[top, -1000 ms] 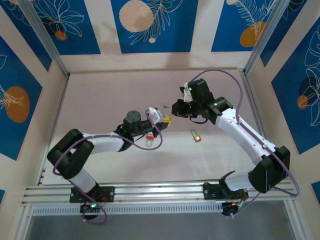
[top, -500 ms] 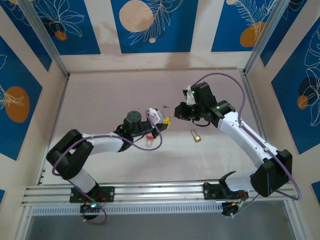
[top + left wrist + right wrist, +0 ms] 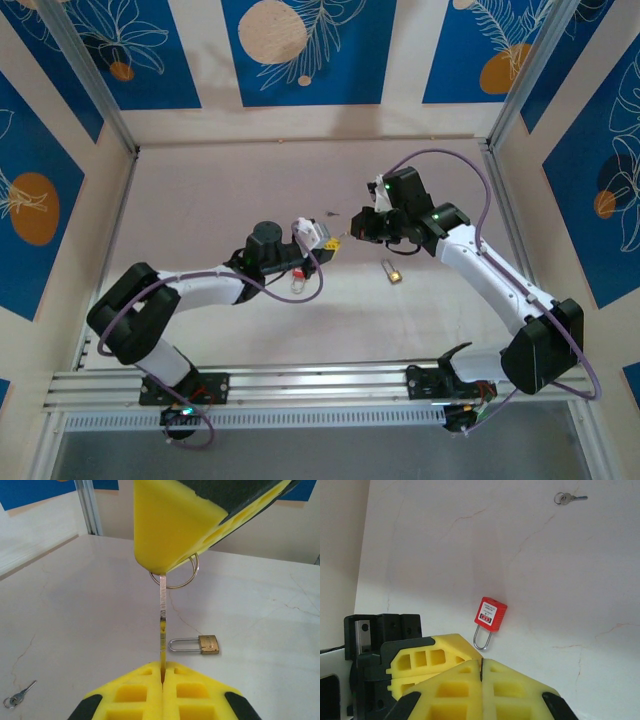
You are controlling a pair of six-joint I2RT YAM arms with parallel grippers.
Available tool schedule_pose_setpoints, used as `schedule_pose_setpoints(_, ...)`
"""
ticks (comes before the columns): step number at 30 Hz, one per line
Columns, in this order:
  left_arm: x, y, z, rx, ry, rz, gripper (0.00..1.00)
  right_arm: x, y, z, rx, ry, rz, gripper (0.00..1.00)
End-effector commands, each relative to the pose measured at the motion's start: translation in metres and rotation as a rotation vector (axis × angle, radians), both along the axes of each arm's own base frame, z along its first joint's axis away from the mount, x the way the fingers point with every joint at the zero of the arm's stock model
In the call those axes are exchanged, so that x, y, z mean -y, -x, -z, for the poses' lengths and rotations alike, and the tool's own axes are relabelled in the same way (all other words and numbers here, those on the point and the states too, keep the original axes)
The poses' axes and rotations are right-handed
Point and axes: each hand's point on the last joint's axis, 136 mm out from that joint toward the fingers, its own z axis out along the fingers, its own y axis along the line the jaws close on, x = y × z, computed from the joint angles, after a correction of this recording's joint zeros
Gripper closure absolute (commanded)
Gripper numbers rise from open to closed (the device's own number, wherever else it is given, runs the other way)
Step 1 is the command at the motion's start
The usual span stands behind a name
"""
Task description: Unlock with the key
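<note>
A thin silver key stands edge-on between the two grippers. My left gripper is shut on its lower end. The upper end goes into the yellow fingers of my right gripper, whose jaws are pressed together; the key ring hangs behind them. In the top view the left gripper and the right gripper meet above mid-table. A brass padlock lies flat to the right of them. A red padlock lies under the left wrist.
A second small key on a ring lies on the pale table behind the grippers. Patterned blue walls and metal posts enclose the table. A rail runs along the near edge.
The right wrist has shifted slightly toward the near side and the left arm's elbow has sagged a little. Both grippers stay together at the key.
</note>
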Motion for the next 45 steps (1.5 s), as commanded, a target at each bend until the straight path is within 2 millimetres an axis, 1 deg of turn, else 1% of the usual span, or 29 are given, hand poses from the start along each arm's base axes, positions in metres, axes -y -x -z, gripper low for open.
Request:
schedule_pose_setpoints(1, -0.001, 0.003, -0.021, 0.059, 0.031, 0.022, 1.0, 0.007, 0.005, 0.006, -0.02, 0.009, 0.016, 0.99)
schedule_pose_setpoints(3, -0.002, 0.002, -0.022, 0.06, 0.027, 0.02, 1.0, 0.007, 0.005, 0.007, -0.022, 0.005, 0.013, 0.98)
schedule_pose_setpoints(5, -0.003, 0.0, -0.021, 0.054, 0.019, 0.019, 1.0, 0.005, 0.005, 0.005, -0.008, -0.015, 0.0, 0.92)
schedule_pose_setpoints(8, -0.002, 0.0, -0.017, 0.027, -0.016, 0.048, 1.0, 0.007, 0.002, -0.004, 0.036, -0.066, -0.005, 0.85)
schedule_pose_setpoints(11, -0.002, -0.001, -0.017, -0.021, -0.043, 0.08, 1.0, 0.011, -0.003, -0.021, 0.106, -0.138, -0.015, 0.76)
schedule_pose_setpoints(13, -0.003, -0.001, -0.018, -0.056, -0.053, 0.105, 1.0, 0.015, -0.005, -0.033, 0.166, -0.173, -0.014, 0.68)
schedule_pose_setpoints(14, -0.004, -0.001, -0.019, -0.076, -0.058, 0.121, 1.0, 0.017, -0.005, -0.042, 0.214, -0.197, -0.025, 0.63)
schedule_pose_setpoints(17, -0.008, 0.0, -0.02, -0.136, -0.081, 0.162, 1.0, 0.018, -0.003, -0.056, 0.373, -0.248, -0.073, 0.47)
schedule_pose_setpoints(18, -0.009, 0.002, -0.02, -0.158, -0.09, 0.181, 1.0, 0.015, 0.001, -0.059, 0.439, -0.268, -0.122, 0.37)
schedule_pose_setpoints(19, -0.01, 0.002, -0.022, -0.176, -0.095, 0.196, 1.0, 0.013, 0.003, -0.055, 0.47, -0.274, -0.139, 0.33)
schedule_pose_setpoints(21, -0.014, 0.003, -0.025, -0.23, -0.1, 0.228, 1.0, 0.008, 0.006, -0.044, 0.515, -0.267, -0.178, 0.33)
schedule_pose_setpoints(23, -0.017, 0.004, -0.028, -0.281, -0.108, 0.263, 1.0, 0.007, 0.005, -0.042, 0.517, -0.265, -0.179, 0.32)
schedule_pose_setpoints(24, -0.019, 0.006, -0.027, -0.313, -0.117, 0.28, 1.0, 0.008, 0.007, -0.043, 0.504, -0.293, -0.197, 0.31)
schedule_pose_setpoints(26, -0.02, 0.009, -0.029, -0.359, -0.126, 0.317, 1.0, -0.001, 0.018, -0.049, 0.496, -0.373, -0.311, 0.31)
schedule_pose_setpoints(28, -0.02, 0.011, -0.027, -0.387, -0.141, 0.338, 1.0, -0.009, 0.024, -0.049, 0.515, -0.387, -0.39, 0.31)
schedule_pose_setpoints(31, -0.02, 0.013, -0.026, -0.404, -0.15, 0.351, 1.0, -0.017, 0.026, -0.045, 0.536, -0.394, -0.448, 0.31)
schedule_pose_setpoints(34, -0.02, 0.014, -0.026, -0.402, -0.151, 0.354, 1.0, -0.021, 0.023, -0.039, 0.516, -0.412, -0.478, 0.3)
schedule_pose_setpoints(39, -0.021, 0.015, -0.029, -0.4, -0.15, 0.356, 1.0, -0.028, 0.017, -0.033, 0.486, -0.413, -0.498, 0.39)
schedule_pose_setpoints(42, -0.021, 0.016, -0.03, -0.401, -0.151, 0.36, 1.0, -0.029, 0.018, -0.027, 0.473, -0.408, -0.505, 0.42)
schedule_pose_setpoints(45, -0.021, 0.016, -0.029, -0.407, -0.149, 0.364, 1.0, -0.031, 0.02, -0.027, 0.471, -0.417, -0.515, 0.48)
